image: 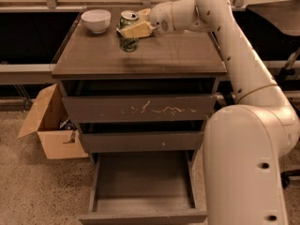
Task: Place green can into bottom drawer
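The green can (128, 42) stands upright at the back of the cabinet top (178, 55), silver top showing. My gripper (134, 29) reaches in from the right and is shut on the green can, one yellowish finger (137, 30) crossing its upper side. I cannot tell whether the can's base touches the top. The bottom drawer (140, 212) is pulled open below, its wide flat inside bare. It lies straight below the cabinet front, far under the gripper.
A white bowl (96, 20) sits at the back left of the cabinet top. The scratched top drawer (140, 109) and the middle drawer (140, 142) stick out slightly. An open cardboard box (49, 125) stands on the floor to the left. My arm (243, 139) fills the right side.
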Motion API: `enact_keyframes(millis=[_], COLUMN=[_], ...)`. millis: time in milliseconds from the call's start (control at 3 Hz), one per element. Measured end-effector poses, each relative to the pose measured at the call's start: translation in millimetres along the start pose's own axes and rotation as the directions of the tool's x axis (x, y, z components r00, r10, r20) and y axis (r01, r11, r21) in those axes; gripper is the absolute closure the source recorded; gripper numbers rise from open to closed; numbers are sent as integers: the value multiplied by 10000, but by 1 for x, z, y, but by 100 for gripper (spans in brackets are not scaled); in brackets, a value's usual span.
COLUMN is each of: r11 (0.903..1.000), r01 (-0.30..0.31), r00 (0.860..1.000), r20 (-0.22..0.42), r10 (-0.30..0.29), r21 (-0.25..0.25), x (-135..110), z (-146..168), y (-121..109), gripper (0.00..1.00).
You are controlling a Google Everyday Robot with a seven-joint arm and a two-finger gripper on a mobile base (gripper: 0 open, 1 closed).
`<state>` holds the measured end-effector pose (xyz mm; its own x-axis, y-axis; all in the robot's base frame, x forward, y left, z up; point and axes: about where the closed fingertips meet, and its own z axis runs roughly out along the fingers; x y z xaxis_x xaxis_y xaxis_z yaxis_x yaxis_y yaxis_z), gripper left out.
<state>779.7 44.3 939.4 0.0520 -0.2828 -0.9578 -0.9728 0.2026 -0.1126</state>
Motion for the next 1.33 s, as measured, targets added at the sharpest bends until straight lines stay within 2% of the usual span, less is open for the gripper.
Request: enact_keyframes(millis=[333,667,1000,1333], r11=[9990,9982,9930,9854], r01=[81,61,-8,446], r00=[9997,9998,9998,9989], r20=[218,208,173,204], r10=[-71,-49,28,-418], r21=[-442,-604,-1181,-1641], x=[-18,-16,-9,-16], z=[-13,-12,-9,-21], y=[33,39,57,97], gripper=[100,100,100,100])
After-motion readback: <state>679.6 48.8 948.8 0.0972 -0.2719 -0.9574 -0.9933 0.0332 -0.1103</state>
